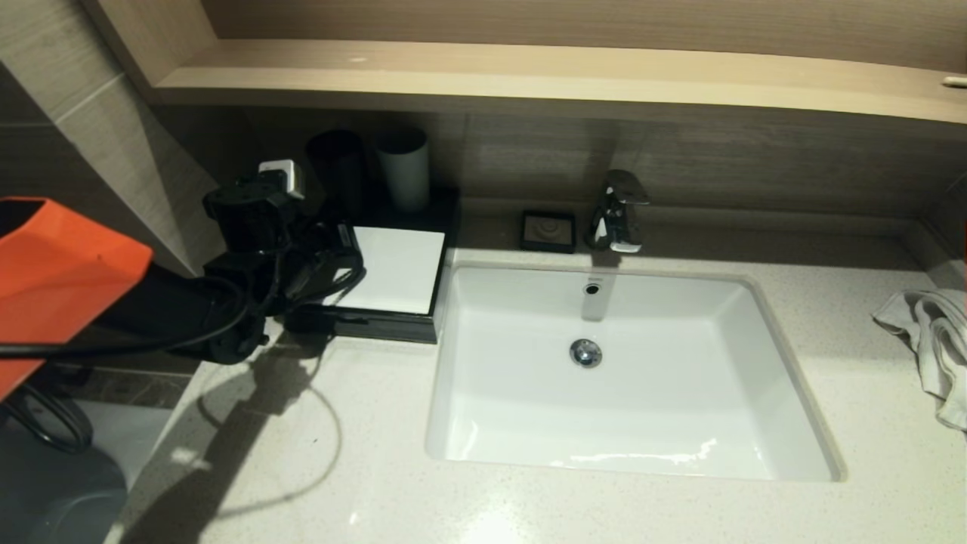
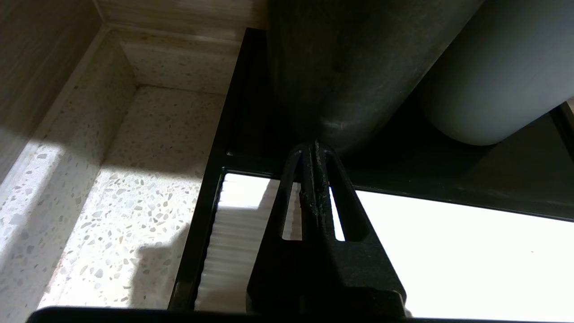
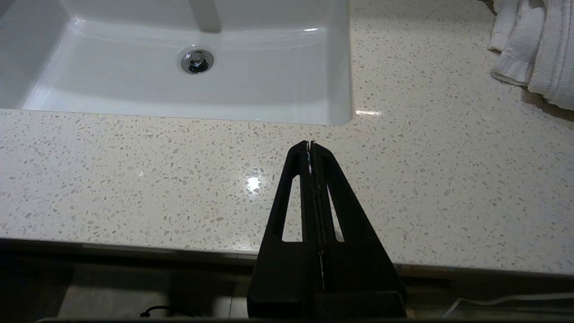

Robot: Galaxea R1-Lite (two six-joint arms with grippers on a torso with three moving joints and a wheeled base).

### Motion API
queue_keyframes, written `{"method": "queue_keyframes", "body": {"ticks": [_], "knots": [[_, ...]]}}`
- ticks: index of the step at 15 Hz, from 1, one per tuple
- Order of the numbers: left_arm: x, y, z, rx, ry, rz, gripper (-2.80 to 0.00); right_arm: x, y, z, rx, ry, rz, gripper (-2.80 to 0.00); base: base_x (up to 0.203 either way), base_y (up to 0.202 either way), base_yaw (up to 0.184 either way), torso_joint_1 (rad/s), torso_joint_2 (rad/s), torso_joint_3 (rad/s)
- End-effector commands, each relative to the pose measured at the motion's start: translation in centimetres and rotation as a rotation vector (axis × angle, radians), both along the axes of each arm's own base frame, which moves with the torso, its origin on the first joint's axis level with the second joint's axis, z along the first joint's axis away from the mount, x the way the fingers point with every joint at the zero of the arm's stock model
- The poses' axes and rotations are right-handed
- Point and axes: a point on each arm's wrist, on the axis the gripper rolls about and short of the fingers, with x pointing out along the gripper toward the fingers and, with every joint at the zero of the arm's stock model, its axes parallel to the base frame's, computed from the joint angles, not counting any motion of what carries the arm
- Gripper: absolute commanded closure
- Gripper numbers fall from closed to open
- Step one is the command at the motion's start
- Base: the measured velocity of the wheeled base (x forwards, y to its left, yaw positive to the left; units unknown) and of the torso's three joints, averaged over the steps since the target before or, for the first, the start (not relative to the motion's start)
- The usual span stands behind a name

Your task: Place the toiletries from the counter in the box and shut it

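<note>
No sachets show anywhere on the counter [image 1: 574, 506], so the loading looks finished and the closing step seems to be in hand. The box [image 1: 396, 268] sits at the counter's back-left corner, beside the sink [image 1: 468, 423], its drawer front apparently flush. The left gripper [image 2: 316, 150] hangs over the box's white top, fingers pressed together on nothing, tips near the dark cup [image 2: 341, 67]. The right gripper [image 3: 310, 144], likewise clenched and empty, idles off the counter's front edge. Next, I judge, a check that the drawer is home, then withdrawal.

Orange-shelled left arm [image 1: 60, 264], black cables, black triangular slotted fingers [image 2: 341, 211].
</note>
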Motion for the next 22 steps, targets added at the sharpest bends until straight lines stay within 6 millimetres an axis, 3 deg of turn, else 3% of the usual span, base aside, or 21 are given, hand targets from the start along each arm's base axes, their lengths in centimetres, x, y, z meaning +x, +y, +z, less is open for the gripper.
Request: {"method": "queue_keyframes", "body": {"ticks": [1,22], "knots": [[0.4,-0.1,-0.3,-0.001,-0.001,0.001,0.00,0.0,0.0,0.0,-0.001,0.000,0.000,0.00,0.000,0.000,0.000,0.000,0.00,0.000],[1.8,-0.4,0.0,-0.008,-0.036,0.000,0.00,0.0,0.0,0.0,-0.001,0.000,0.001,0.00,0.000,0.000,0.000,0.000,0.00,0.000]]}}
